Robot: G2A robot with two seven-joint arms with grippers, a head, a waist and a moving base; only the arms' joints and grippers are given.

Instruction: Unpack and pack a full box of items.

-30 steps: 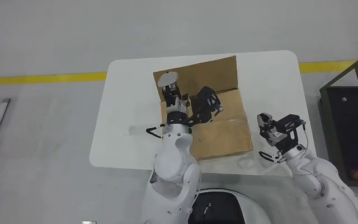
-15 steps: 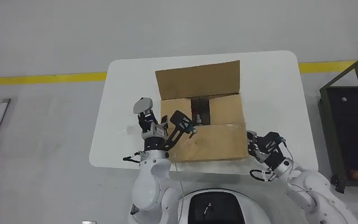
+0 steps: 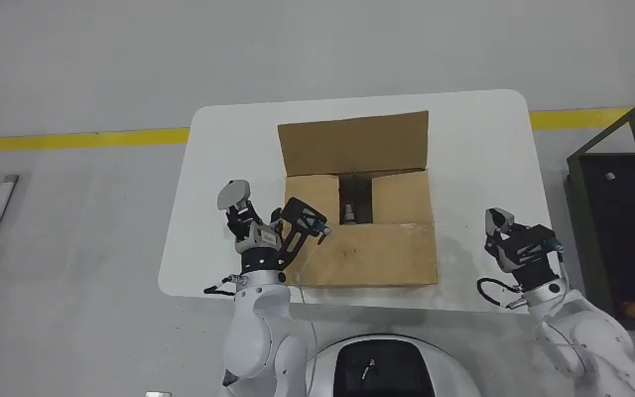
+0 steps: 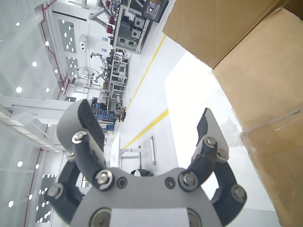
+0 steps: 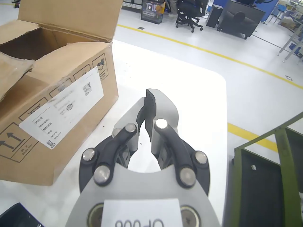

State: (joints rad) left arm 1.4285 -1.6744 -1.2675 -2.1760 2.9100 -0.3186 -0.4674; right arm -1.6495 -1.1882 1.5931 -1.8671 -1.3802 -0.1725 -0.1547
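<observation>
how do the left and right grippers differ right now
The left gripper is open, jaws spread wide; the right gripper is shut. The left gripper sits close by a corner of the box; the right gripper sits farther off its other side. Both hold nothing.

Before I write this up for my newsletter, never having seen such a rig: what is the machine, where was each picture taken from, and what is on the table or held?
It is a two-armed robot at a white table. One picture looks down from above its arms; the other two come from cameras on each wrist. On the table stands a cardboard box with its far flap raised; something small shows in its dark gap, too small to identify. The left jaws stand open beside the box's left side; the right jaws are shut, off to its right. Neither holds anything.
</observation>
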